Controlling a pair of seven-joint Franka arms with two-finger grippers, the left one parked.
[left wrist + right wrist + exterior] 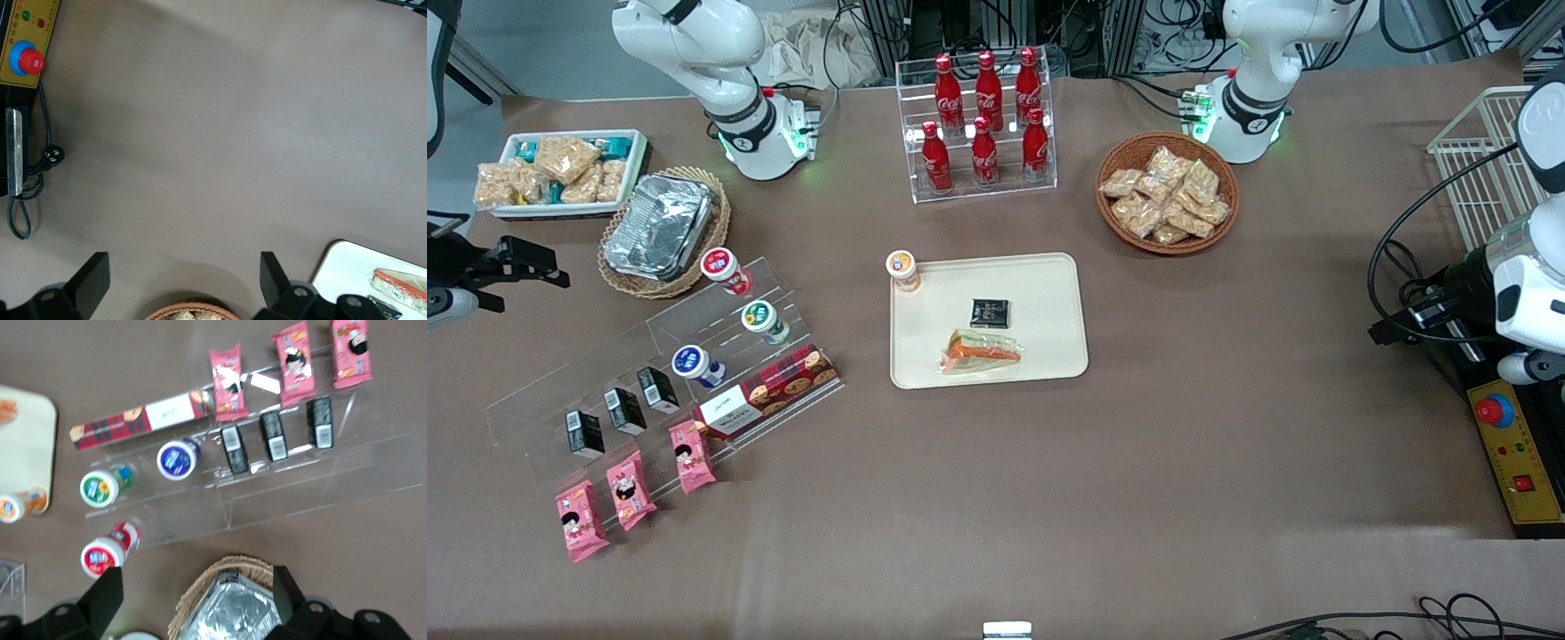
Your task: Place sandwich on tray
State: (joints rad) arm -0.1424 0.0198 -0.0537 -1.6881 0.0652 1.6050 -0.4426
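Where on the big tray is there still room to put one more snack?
The tray is bare along its parked-arm end, beside the black packet and the sandwich. The corner with the orange-lidded cup is not crowded. The gripper hovers open over the foil container, well clear of the tray.

The cream tray (1049, 293) bears a sandwich (980, 352) with pale bread and orange and green filling, a black packet (990, 312) and an orange-lidded cup (903, 267). Near the tray, a clear rack (649, 373) shows red, green and blue lids, a red tartan box (769, 391) and pink packets (631, 489). The black gripper (193, 600), fingers apart, hangs over a silver foil container (233, 613).
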